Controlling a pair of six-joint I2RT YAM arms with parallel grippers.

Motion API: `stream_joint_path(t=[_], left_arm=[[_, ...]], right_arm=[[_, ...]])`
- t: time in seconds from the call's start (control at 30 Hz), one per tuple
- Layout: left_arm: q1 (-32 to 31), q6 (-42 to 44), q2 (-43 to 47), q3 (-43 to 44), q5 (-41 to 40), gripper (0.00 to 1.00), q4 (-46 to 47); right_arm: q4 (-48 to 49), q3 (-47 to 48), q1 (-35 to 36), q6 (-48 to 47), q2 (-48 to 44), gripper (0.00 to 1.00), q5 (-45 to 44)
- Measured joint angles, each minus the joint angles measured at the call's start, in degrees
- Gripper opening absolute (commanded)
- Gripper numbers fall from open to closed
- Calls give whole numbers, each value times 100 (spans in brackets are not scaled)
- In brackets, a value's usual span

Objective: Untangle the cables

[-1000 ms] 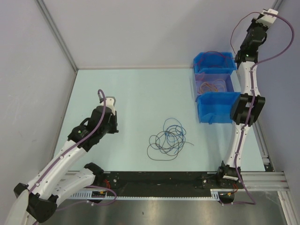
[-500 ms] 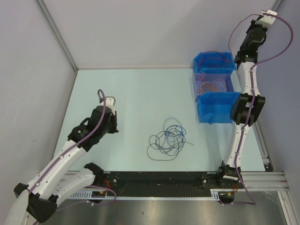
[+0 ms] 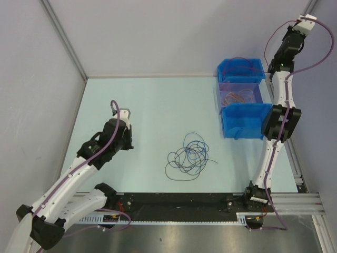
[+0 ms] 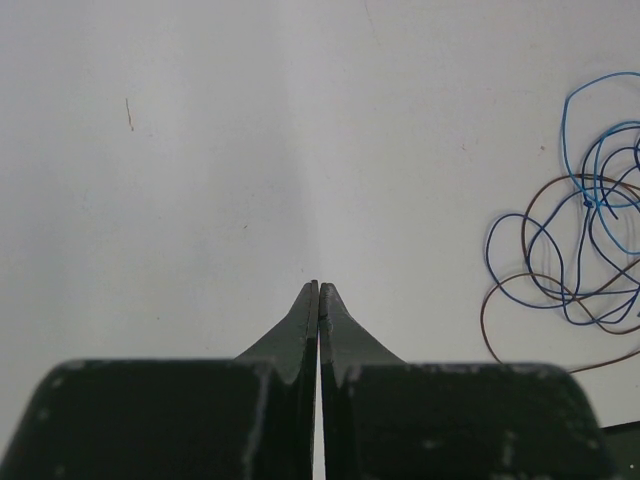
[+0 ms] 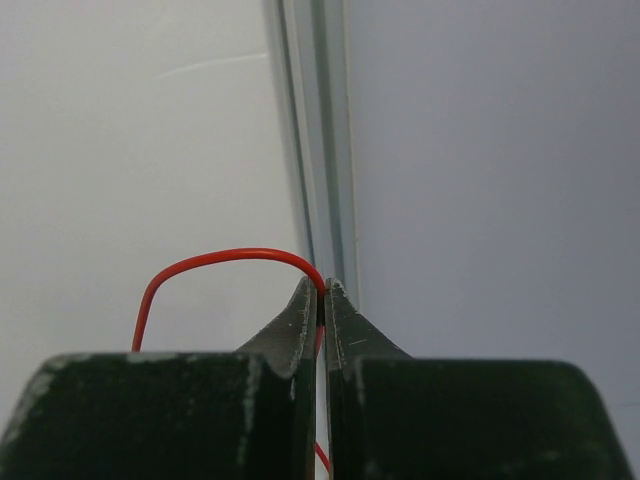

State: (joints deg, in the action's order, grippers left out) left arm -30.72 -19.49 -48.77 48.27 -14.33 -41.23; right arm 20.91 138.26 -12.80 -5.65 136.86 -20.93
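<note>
Left gripper [image 4: 319,288]: clenched on nothing, fingertips pressed together over the bare table [image 4: 200,150].
Tangle of cables [image 4: 580,260]: flat on the table, ahead and to the right of the left gripper, well apart from its tips. The loops are blue and brown.
Right gripper [image 5: 322,290]: high by the wall, pinching a red cable [image 5: 230,255] that arcs out left of its tips.
Blue bins [image 3: 241,122]: beside the right arm.
</note>
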Motion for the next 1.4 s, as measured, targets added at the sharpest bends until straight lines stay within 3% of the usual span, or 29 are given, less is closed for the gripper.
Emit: stream_joint_path(t=[0.5,0.97,1.4], left_arm=[[22,0,-24,-17,50,0,2],[31,0,-24,-17,59,0,2],[129,0,-24,-20,107,0,2]], right_arm=[[0,-142,52,76,-4,0,243],[745,39,907,767,758,0,1266],[953,-192,549,1259,1261,0,1578]])
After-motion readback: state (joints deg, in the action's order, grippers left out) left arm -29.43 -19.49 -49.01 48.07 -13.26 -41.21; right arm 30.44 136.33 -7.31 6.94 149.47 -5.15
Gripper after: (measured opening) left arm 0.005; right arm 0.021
